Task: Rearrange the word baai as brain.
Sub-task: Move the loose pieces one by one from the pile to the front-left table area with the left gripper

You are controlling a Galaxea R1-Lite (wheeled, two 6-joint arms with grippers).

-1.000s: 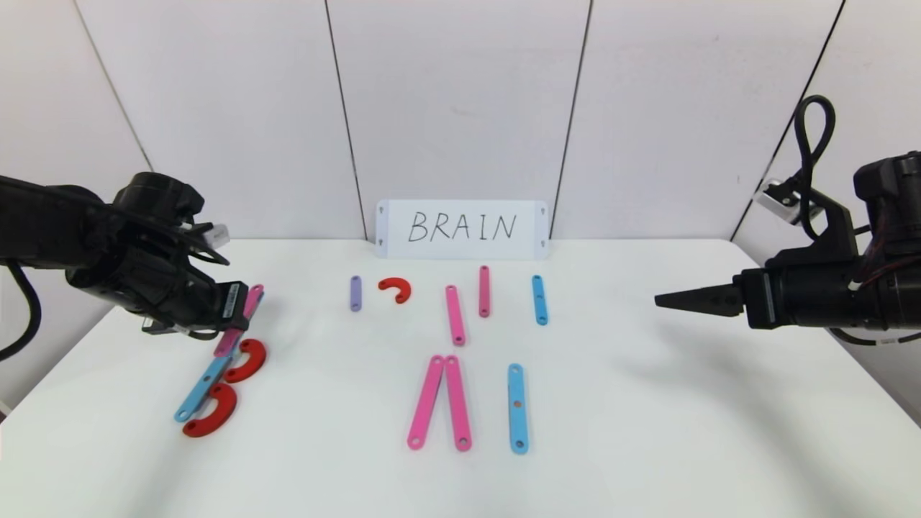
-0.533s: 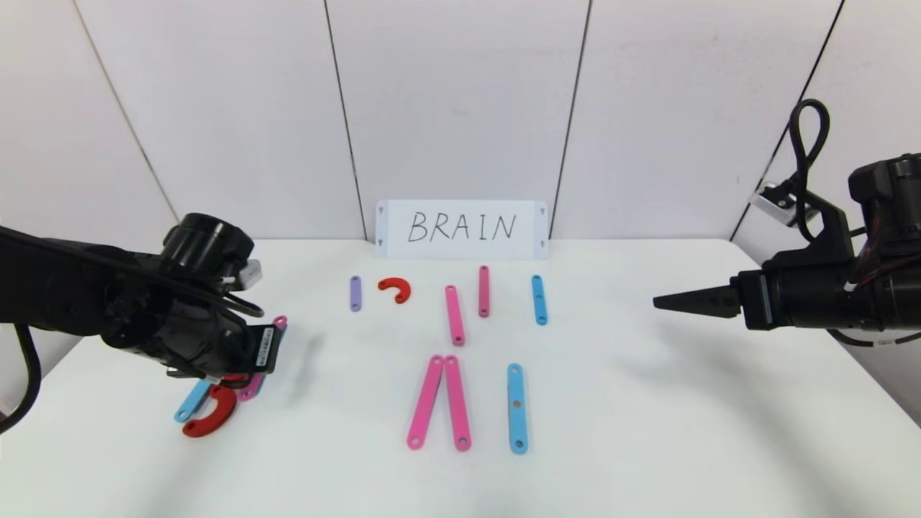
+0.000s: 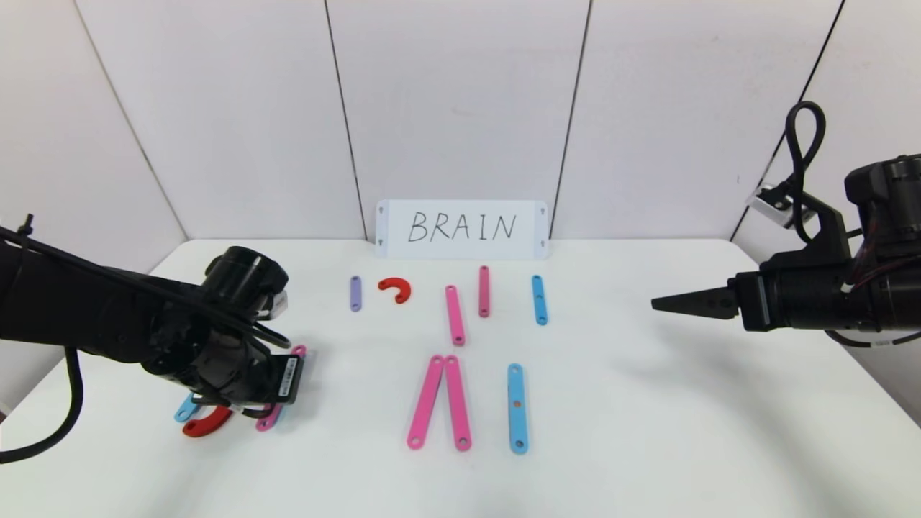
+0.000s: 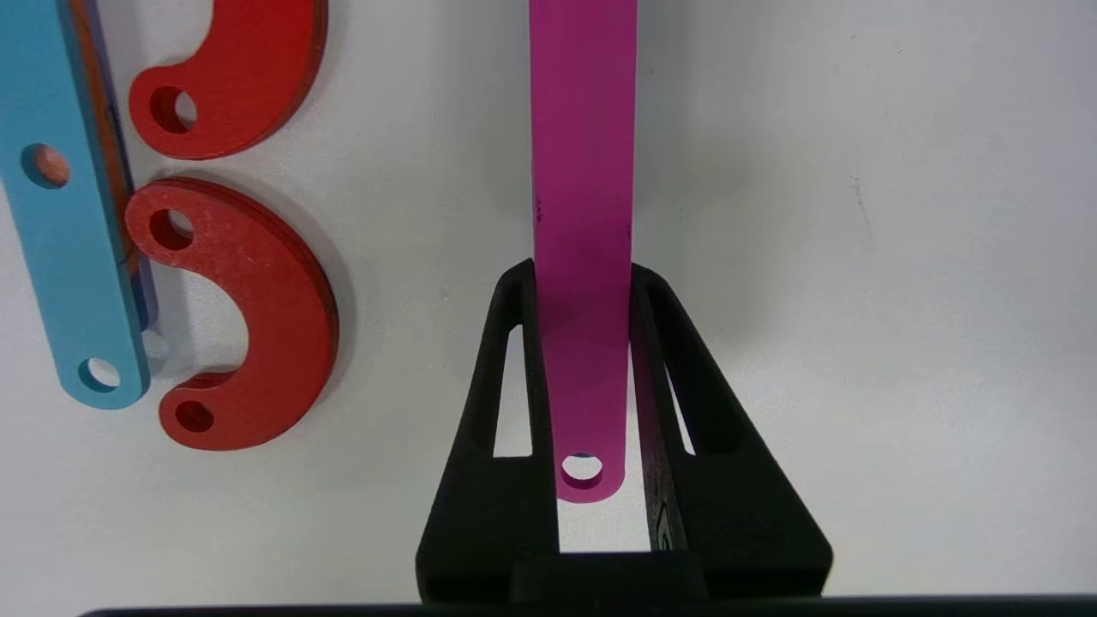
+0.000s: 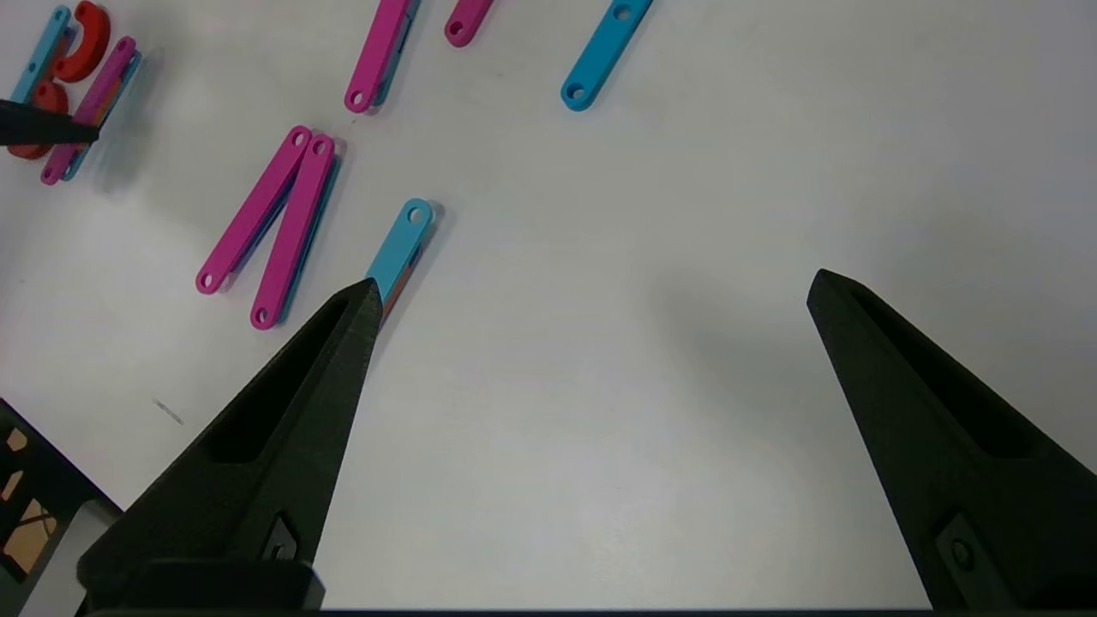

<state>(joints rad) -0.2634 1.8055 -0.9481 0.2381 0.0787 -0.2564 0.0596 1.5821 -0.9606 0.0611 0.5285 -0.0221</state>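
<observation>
Pink strip gripped by left hand

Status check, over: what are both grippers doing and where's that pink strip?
Left gripper shut on pink strip, beside blue strip and red curves. Right gripper open, parked at table's right. Nothing blocking.

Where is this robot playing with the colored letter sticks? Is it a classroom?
It looks more like a robot test room: a bare white table, plain white wall panels, and a handwritten BRAIN card propped up to copy. No desks or children show.
</observation>
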